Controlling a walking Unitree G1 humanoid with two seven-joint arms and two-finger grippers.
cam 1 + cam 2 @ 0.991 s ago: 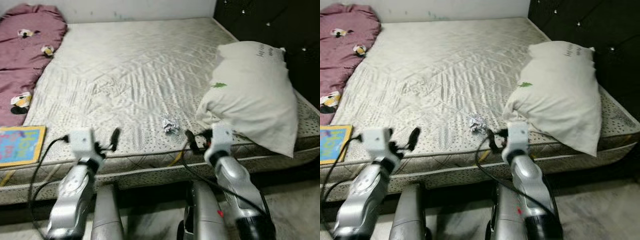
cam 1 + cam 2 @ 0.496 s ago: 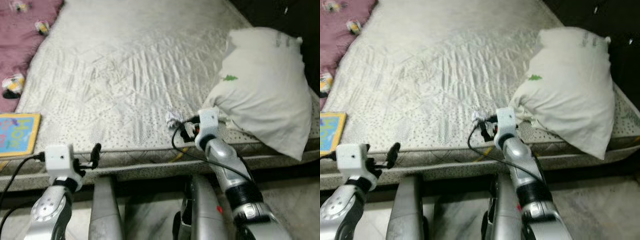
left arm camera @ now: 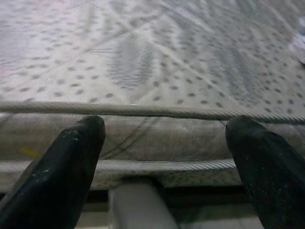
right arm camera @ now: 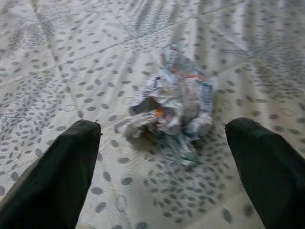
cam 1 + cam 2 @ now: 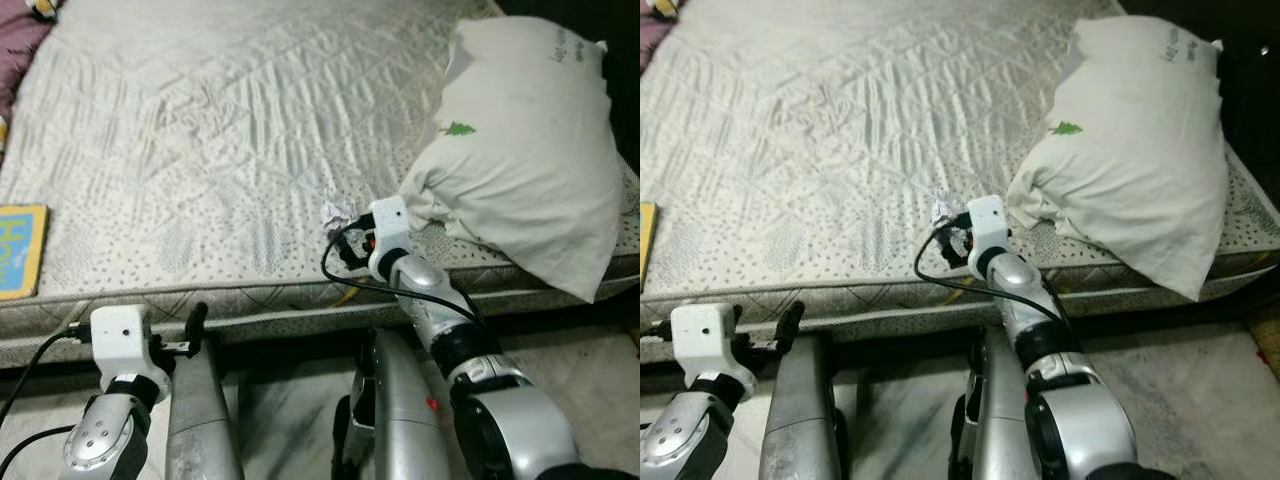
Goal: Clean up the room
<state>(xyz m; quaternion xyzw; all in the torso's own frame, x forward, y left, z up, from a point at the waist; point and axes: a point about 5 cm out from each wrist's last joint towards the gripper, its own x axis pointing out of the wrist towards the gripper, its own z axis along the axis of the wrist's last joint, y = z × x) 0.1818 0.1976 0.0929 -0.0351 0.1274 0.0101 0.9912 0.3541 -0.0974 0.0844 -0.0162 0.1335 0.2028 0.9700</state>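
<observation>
The crumpled paper ball (image 4: 171, 107) lies on the mattress (image 5: 230, 130) near its front edge, straight ahead of the right gripper (image 4: 162, 157), whose fingers stand wide open on both sides of it. The ball has no clear long axis. The left gripper (image 3: 167, 143), also open, hangs low before the bed edge, well apart from the ball.
</observation>
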